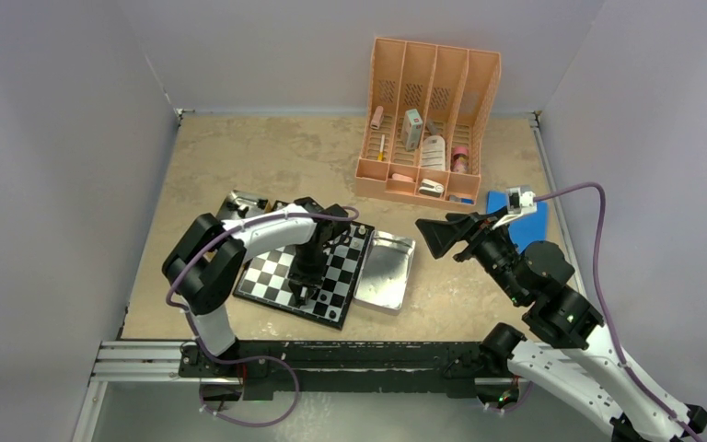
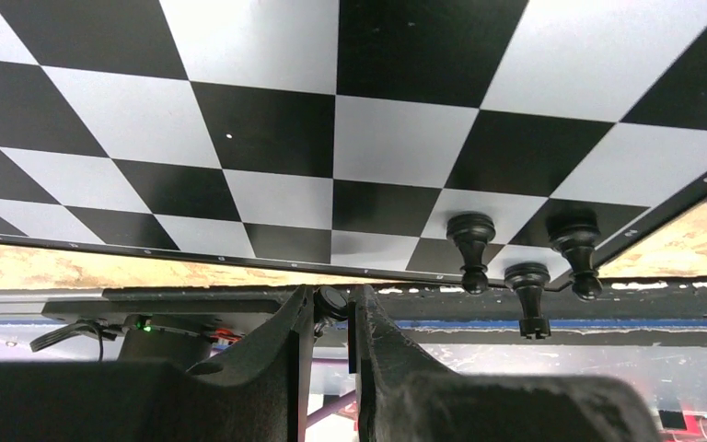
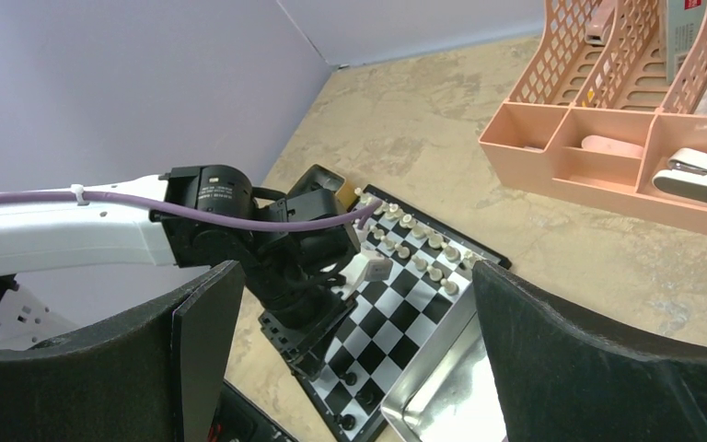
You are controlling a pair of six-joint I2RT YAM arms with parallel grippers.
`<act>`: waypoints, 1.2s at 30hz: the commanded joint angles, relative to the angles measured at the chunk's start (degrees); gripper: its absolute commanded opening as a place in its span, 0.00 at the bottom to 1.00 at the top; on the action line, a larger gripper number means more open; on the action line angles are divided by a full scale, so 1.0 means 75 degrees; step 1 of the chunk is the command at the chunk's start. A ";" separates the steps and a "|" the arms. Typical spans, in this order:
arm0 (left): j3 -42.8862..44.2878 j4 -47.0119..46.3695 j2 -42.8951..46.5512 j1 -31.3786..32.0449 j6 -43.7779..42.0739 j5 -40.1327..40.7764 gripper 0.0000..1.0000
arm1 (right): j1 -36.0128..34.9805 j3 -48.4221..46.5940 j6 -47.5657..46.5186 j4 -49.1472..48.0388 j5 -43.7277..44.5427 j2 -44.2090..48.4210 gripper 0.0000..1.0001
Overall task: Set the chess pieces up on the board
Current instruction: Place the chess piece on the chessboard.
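Left gripper clenched on small black piece, low over near edge of board. Three more black pieces stand upright at the near corner squares. White pieces ranked along far edge. Right gripper spread wide, empty, raised beside tray.

Step in hand, as judged: placing black piece on home rank. Many black squares not yet filled.

Next move calls for:
- centre piece over vacant square beside standing three
- lower upright until seated
- release, lift straight, avoid toppling neighbours

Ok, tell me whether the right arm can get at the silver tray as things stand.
Probably yes. The right fingers hang open just beside the tray, with nothing between them. The left arm is over the board, not the tray.
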State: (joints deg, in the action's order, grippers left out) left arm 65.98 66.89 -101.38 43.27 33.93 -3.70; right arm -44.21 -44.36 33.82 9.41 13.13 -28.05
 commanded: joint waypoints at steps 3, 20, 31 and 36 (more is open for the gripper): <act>0.0169 -0.0107 -0.0199 0.0032 0.0180 0.0369 0.10 | -0.0002 -0.0371 -0.0039 -0.0334 0.0230 0.0026 0.96; 0.0513 -0.0269 -0.0076 0.0032 0.0140 0.0459 0.10 | -0.0001 -0.0323 -0.0030 -0.0335 0.0231 0.0037 0.96; 0.0728 -0.0361 -0.0389 0.0033 0.0060 0.0482 0.13 | -0.0009 -0.0365 0.0001 -0.0229 0.0271 0.0131 0.96; 0.0777 -0.0376 -0.0505 0.0032 0.0019 0.0448 0.14 | -0.0001 -0.0399 -0.0010 -0.0238 0.0277 0.0119 0.96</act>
State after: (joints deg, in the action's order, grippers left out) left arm 69.82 64.14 -104.47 43.27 33.91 -0.93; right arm -44.21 -44.42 33.82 9.65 14.06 -27.62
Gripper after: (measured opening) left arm 0.165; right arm 0.961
